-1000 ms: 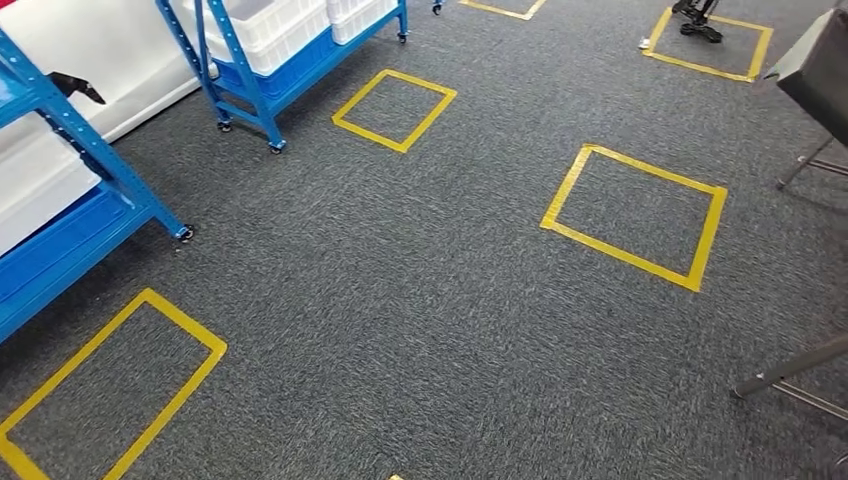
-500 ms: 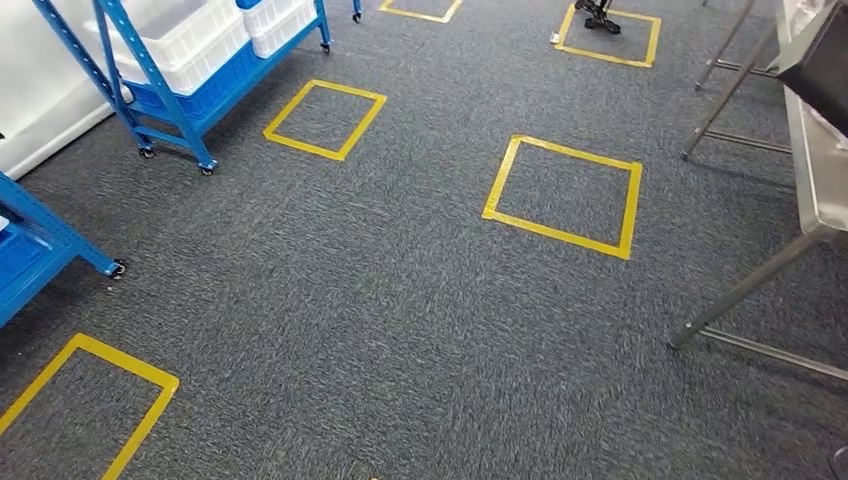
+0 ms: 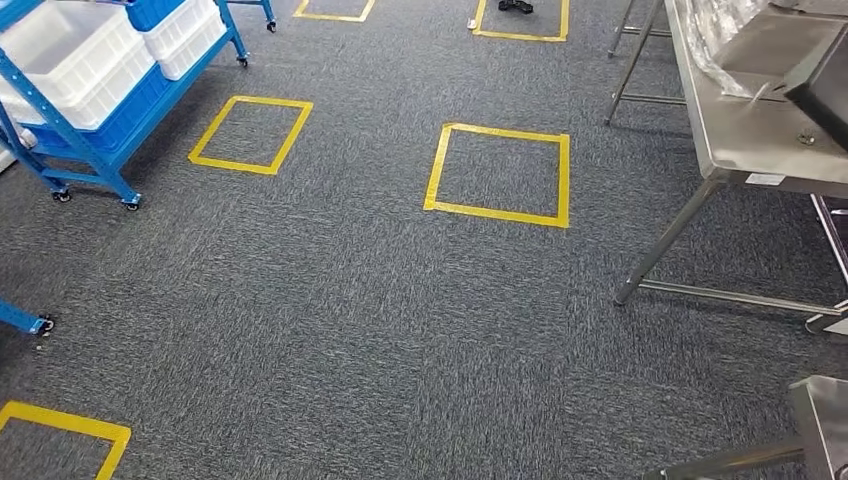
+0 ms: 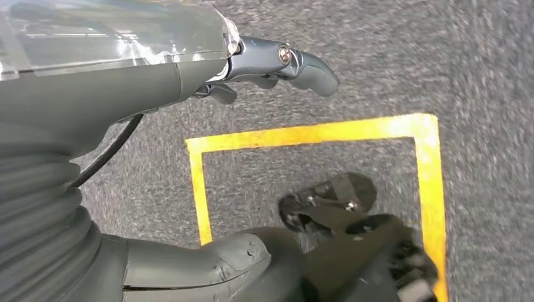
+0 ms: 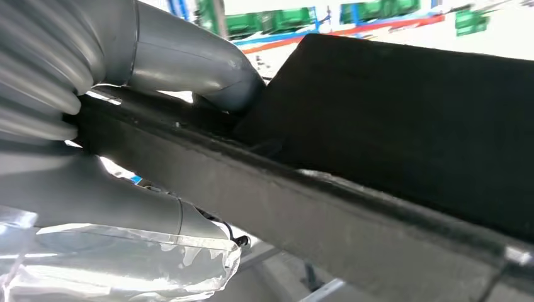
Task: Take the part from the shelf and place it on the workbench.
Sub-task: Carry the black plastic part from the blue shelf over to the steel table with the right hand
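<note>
Up close on my right wrist view, the right hand point(image 5: 151, 126) has its thick grey thumb point(image 5: 189, 63) pressed on one face of the black part point(image 5: 403, 126), with a grey finger point(image 5: 119, 204) under the opposite side, so the hand grips the part. The part is a flat, matte black slab with a thick fuzzy edge running away from the fingers. In the head view its dark corner point(image 3: 825, 85) hangs above the steel workbench point(image 3: 745, 150); I cannot tell whether they touch. My left hand point(image 4: 252, 69) holds nothing, its dark fingers point(image 4: 308, 66) loosely curled, hanging over grey carpet point(image 4: 485, 56) and a yellow tape square point(image 4: 315, 133). Far off, a blue shelf point(image 3: 95, 165) carries white bins point(image 3: 70, 50).
</note>
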Controlling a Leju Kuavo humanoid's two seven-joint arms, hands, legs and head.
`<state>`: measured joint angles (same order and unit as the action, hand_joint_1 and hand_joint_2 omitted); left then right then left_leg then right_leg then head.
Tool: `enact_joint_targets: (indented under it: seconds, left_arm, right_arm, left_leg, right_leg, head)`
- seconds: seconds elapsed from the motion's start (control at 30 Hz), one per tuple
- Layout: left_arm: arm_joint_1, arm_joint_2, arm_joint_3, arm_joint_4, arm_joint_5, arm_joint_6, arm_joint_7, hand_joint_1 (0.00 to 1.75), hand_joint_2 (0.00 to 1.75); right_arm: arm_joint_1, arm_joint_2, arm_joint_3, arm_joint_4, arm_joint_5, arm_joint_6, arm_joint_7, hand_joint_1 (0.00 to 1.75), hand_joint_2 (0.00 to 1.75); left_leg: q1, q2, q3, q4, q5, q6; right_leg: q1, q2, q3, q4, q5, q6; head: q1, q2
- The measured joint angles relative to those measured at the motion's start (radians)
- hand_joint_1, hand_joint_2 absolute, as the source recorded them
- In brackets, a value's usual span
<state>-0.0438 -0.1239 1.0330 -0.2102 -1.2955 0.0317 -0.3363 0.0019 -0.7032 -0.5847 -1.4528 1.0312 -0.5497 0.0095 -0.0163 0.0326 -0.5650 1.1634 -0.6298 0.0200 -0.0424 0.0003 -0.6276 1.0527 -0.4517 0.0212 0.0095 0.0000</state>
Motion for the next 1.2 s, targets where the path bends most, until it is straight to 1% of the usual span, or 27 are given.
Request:
enact_joint_targets:
  seconds: [0.03,0.07,0.1,0.13,0.17,0.23,0.3,0.37,0.4,0.43,0.5,0.53,0.6,0.63,0.67,0.7,0.73,0.77,0.83,0.87,0.93,0.97,1.03,1.07,1.13,1.17,1.2]
  left_arm:
    - [0.001,-0.001,0.000,0.000,0.000,-0.001,0.000,0.00,1.75]
    - [0.003,-0.002,0.001,0.000,0.000,-0.001,0.000,0.00,1.75]
    - [0.004,-0.002,0.001,0.000,0.000,-0.002,0.000,0.00,1.75]
    - [0.005,-0.002,0.001,0.000,0.000,-0.002,0.000,0.00,1.75]
    - [0.005,-0.002,0.002,0.000,0.000,-0.003,0.000,0.00,1.75]
    - [0.004,-0.001,0.003,0.000,0.001,-0.005,0.000,0.00,1.75]
    - [0.004,-0.001,0.006,0.000,0.002,-0.007,0.001,0.00,1.75]
    - [0.004,-0.001,0.009,0.000,0.004,-0.007,0.002,0.00,1.75]
    - [0.003,-0.001,0.011,0.000,0.004,-0.008,0.003,0.00,1.75]
    - [0.002,-0.002,0.011,0.000,0.004,-0.008,0.004,0.00,1.75]
    - [0.002,-0.003,0.013,0.000,0.004,-0.007,0.006,0.00,1.75]
    - [0.003,-0.003,0.013,0.000,0.004,-0.007,0.006,0.00,1.75]
    - [0.004,-0.003,0.013,0.000,0.004,-0.007,0.006,0.00,1.75]
    - [0.004,-0.003,0.014,0.000,0.004,-0.007,0.007,0.00,1.75]
    - [0.005,-0.003,0.015,0.000,0.004,-0.007,0.007,0.00,1.75]
    - [0.005,-0.004,0.016,0.000,0.004,-0.007,0.008,0.00,1.75]
    - [0.005,-0.005,0.017,0.000,0.004,-0.007,0.009,0.00,1.75]
    - [0.005,-0.005,0.018,0.000,0.004,-0.006,0.009,0.00,1.75]
    - [0.003,-0.005,0.019,0.000,0.004,-0.006,0.009,0.00,1.75]
    - [0.002,-0.004,0.019,0.000,0.004,-0.006,0.009,0.00,1.75]
    - [-0.001,-0.005,0.020,0.000,0.004,-0.006,0.009,0.00,1.75]
    - [-0.002,-0.005,0.020,0.000,0.004,-0.005,0.010,0.00,1.75]
    - [-0.002,-0.005,0.020,0.000,0.004,-0.003,0.011,0.00,1.75]
    - [-0.001,-0.005,0.021,0.000,0.003,-0.002,0.011,0.00,1.75]
    - [0.003,-0.005,0.022,0.000,0.004,-0.002,0.011,0.00,1.75]
    - [0.005,-0.005,0.024,0.000,0.004,-0.002,0.011,0.00,1.75]
    - [0.006,-0.005,0.025,0.000,0.004,-0.002,0.012,0.00,1.75]
  right_arm:
    - [-0.001,-0.001,-0.001,0.000,0.000,0.000,0.000,1.75,1.75]
    - [-0.001,-0.002,-0.002,0.000,0.000,0.000,0.000,1.75,1.75]
    - [-0.001,-0.002,-0.002,0.000,0.000,0.001,-0.001,1.75,1.75]
    - [0.000,-0.002,-0.003,0.000,0.000,0.001,-0.001,1.75,1.75]
    - [0.000,-0.002,-0.005,0.000,0.000,0.001,-0.001,1.75,1.75]
    - [0.002,-0.003,-0.013,-0.001,-0.001,0.000,-0.001,1.75,1.75]
    - [0.007,-0.004,-0.021,-0.004,-0.003,0.001,-0.001,1.75,1.75]
    - [0.017,-0.005,-0.030,-0.010,-0.008,0.001,-0.002,1.75,1.75]
    - [0.023,-0.006,-0.037,-0.014,-0.010,0.002,-0.002,1.75,1.75]
    - [0.028,-0.007,-0.045,-0.018,-0.012,0.003,-0.003,1.75,1.75]
    - [0.033,-0.008,-0.060,-0.024,-0.015,0.006,-0.004,1.75,1.75]
    - [0.032,-0.008,-0.064,-0.025,-0.016,0.008,-0.004,1.75,1.75]
    - [0.032,-0.008,-0.065,-0.026,-0.016,0.008,-0.004,1.75,1.75]
    - [0.034,-0.008,-0.066,-0.027,-0.016,0.009,-0.004,1.75,1.75]
    - [0.036,-0.008,-0.070,-0.028,-0.017,0.010,-0.004,1.75,1.75]
    - [0.039,-0.008,-0.074,-0.030,-0.017,0.011,-0.004,1.75,1.75]
    - [0.041,-0.007,-0.078,-0.032,-0.018,0.012,-0.004,1.75,1.75]
    - [0.042,-0.007,-0.081,-0.035,-0.018,0.012,-0.004,1.75,1.75]
    - [0.044,-0.007,-0.084,-0.039,-0.018,0.013,-0.004,1.75,1.75]
    - [0.045,-0.007,-0.085,-0.040,-0.018,0.013,-0.004,1.75,1.75]
    - [0.048,-0.008,-0.089,-0.042,-0.019,0.014,-0.004,1.75,1.75]
    - [0.050,-0.010,-0.093,-0.044,-0.021,0.015,-0.004,1.75,1.75]
    - [0.052,-0.012,-0.104,-0.048,-0.028,0.021,-0.007,1.75,1.75]
    - [0.054,-0.013,-0.113,-0.050,-0.035,0.027,-0.011,1.75,1.75]
    - [0.062,-0.014,-0.134,-0.052,-0.048,0.039,-0.024,1.75,1.75]
    - [0.068,-0.014,-0.148,-0.052,-0.054,0.046,-0.033,1.75,1.75]
    - [0.072,-0.013,-0.160,-0.052,-0.058,0.050,-0.041,1.75,1.75]
  left_leg:
    - [0.001,-0.017,-0.032,0.072,-0.035,0.001]
    - [0.001,-0.023,-0.060,0.130,-0.055,0.003]
    - [0.001,-0.025,-0.073,0.158,-0.056,0.007]
    - [0.000,-0.028,-0.067,0.144,-0.035,0.012]
    - [-0.001,-0.036,-0.044,0.093,0.001,0.018]
    - [-0.004,-0.083,0.020,-0.049,0.074,0.031]
    - [-0.007,-0.115,0.052,-0.126,0.100,0.036]
    - [-0.009,-0.099,0.056,-0.141,0.106,0.040]
    - [-0.008,-0.085,0.060,-0.153,0.115,0.045]
    - [-0.008,-0.070,0.063,-0.166,0.125,0.051]
    - [-0.007,-0.048,0.066,-0.185,0.141,0.061]
    - [-0.007,-0.043,0.065,-0.188,0.144,0.063]
    - [-0.008,-0.040,0.064,-0.188,0.144,0.063]
    - [-0.008,-0.030,0.062,-0.187,0.144,0.063]
    - [-0.008,-0.010,0.059,-0.184,0.143,0.061]
    - [-0.007,0.012,0.055,-0.180,0.140,0.058]
    - [-0.007,0.036,0.052,-0.173,0.136,0.052]
    - [-0.008,0.053,0.049,-0.166,0.130,0.045]
    - [-0.012,0.072,0.051,-0.154,0.118,0.030]
    - [-0.013,0.081,0.053,-0.152,0.115,0.025]
    - [-0.012,0.094,0.057,-0.148,0.109,0.015]
    - [-0.009,0.079,0.053,-0.137,0.098,0.009]
    - [-0.002,0.022,0.025,-0.070,0.050,0.000]
    - [0.001,-0.006,-0.004,-0.003,0.013,-0.001]
    - [0.001,-0.023,-0.061,0.119,-0.034,0.002]
    - [0.001,-0.025,-0.072,0.143,-0.032,0.007]
    - [0.000,-0.028,-0.062,0.120,-0.007,0.013]
  right_leg:
    - [0.003,0.011,-0.003,0.000,0.002,-0.003]
    - [0.006,0.024,-0.006,0.000,0.004,-0.006]
    - [0.009,0.038,-0.008,0.000,0.005,-0.008]
    - [0.011,0.051,-0.008,0.000,0.007,-0.009]
    - [0.012,0.065,-0.008,0.000,0.008,-0.009]
    - [0.011,0.090,-0.008,0.000,0.011,-0.005]
    - [0.007,0.115,-0.013,-0.002,0.019,0.006]
    - [0.002,0.140,-0.019,-0.008,0.029,0.021]
    - [0.001,0.132,-0.022,-0.007,0.029,0.025]
    - [0.003,0.109,-0.030,0.004,0.019,0.027]
    - [0.009,0.046,-0.053,0.051,-0.020,0.025]
    - [0.011,0.030,-0.062,0.070,-0.036,0.026]
    - [0.012,0.024,-0.069,0.085,-0.046,0.027]
    - [0.010,0.020,-0.087,0.132,-0.065,0.030]
    - [0.007,0.012,-0.090,0.155,-0.070,0.036]
    - [0.003,0.000,-0.080,0.156,-0.065,0.043]
    - [-0.001,-0.020,-0.054,0.131,-0.054,0.050]
    - [-0.001,-0.045,-0.010,0.061,-0.027,0.052]
    - [0.004,-0.070,0.031,-0.009,-0.010,0.040]
    - [0.008,-0.068,0.029,-0.010,-0.012,0.031]
    - [0.008,-0.043,0.024,-0.011,-0.008,0.017]
    - [0.007,-0.033,0.022,-0.012,-0.005,0.010]
    - [0.005,-0.013,0.017,-0.015,0.001,-0.001]
    - [0.007,-0.002,0.014,-0.015,0.003,-0.005]
    - [0.013,0.020,0.008,-0.015,0.007,-0.010]
    - [0.017,0.033,0.006,-0.014,0.008,-0.012]
    - [0.019,0.047,0.005,-0.014,0.010,-0.013]
  head:
    - [0.000,0.000]
    - [-0.001,0.000]
    - [-0.001,0.000]
    - [0.000,0.000]
    - [0.000,0.000]
    - [0.000,0.000]
    - [0.000,0.000]
    - [0.000,0.000]
    - [0.000,0.000]
    - [0.003,0.000]
    - [0.008,0.000]
    - [0.010,0.000]
    - [0.010,0.000]
    - [0.011,0.000]
    - [0.011,0.000]
    - [0.011,0.000]
    - [0.011,0.000]
    - [0.012,0.000]
    - [0.009,0.000]
    - [0.009,0.000]
    - [0.007,0.000]
    - [0.007,0.000]
    - [0.005,0.000]
    - [0.004,0.000]
    - [0.003,0.000]
    - [0.002,0.000]
    - [0.003,0.000]
